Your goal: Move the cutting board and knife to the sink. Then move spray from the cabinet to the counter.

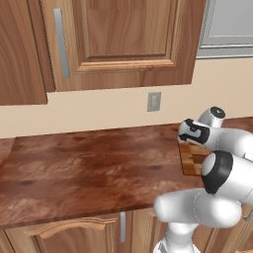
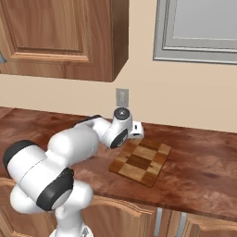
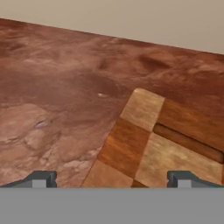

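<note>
The checkered cutting board (image 2: 141, 162) lies flat on the reddish-brown counter (image 2: 203, 162), and its left end peeks out behind my arm (image 1: 190, 158). In the hand view its far left corner (image 3: 144, 131) sits just ahead of my gripper (image 3: 113, 179). The gripper is open, its fingertips (image 3: 41, 178) wide apart with nothing between them. It hovers low over the board's far left corner, where the white hand (image 2: 135, 129) shows. A slim dark brown slot is cut into the board. Sink and spray are out of view.
Wooden upper cabinets (image 1: 118, 39) with shut doors hang over the counter (image 1: 84, 168). A wall outlet (image 2: 122, 97) sits behind the board. A grey framed panel (image 2: 199, 28) is at the upper right. Base cabinet doors (image 1: 74, 232) run below the counter's front edge.
</note>
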Controlling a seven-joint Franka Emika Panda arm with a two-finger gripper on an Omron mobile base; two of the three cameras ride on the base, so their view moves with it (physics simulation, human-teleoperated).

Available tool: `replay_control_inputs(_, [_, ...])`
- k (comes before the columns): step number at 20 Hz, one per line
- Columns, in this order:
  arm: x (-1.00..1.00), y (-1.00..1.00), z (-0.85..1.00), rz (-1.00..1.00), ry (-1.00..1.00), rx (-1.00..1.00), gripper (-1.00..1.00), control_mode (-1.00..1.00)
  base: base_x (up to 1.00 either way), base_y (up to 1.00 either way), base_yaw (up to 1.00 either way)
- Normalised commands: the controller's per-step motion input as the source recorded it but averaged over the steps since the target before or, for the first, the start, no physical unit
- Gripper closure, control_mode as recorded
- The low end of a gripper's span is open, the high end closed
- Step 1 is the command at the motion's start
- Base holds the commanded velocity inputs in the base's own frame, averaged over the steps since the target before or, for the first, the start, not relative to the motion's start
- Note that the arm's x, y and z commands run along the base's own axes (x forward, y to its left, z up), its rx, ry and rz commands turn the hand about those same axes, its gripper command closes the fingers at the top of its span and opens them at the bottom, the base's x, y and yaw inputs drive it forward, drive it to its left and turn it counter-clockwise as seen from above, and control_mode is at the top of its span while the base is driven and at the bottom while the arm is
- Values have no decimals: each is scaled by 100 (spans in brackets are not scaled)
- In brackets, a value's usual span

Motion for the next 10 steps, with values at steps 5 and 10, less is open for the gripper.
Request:
replay_control_inputs(5, [34,0,-6,4,0,0,-100,-100,0,0,0])
replay_control_inputs(10, [32,0,-3,2,0,0,-100,-100,0,0,0])
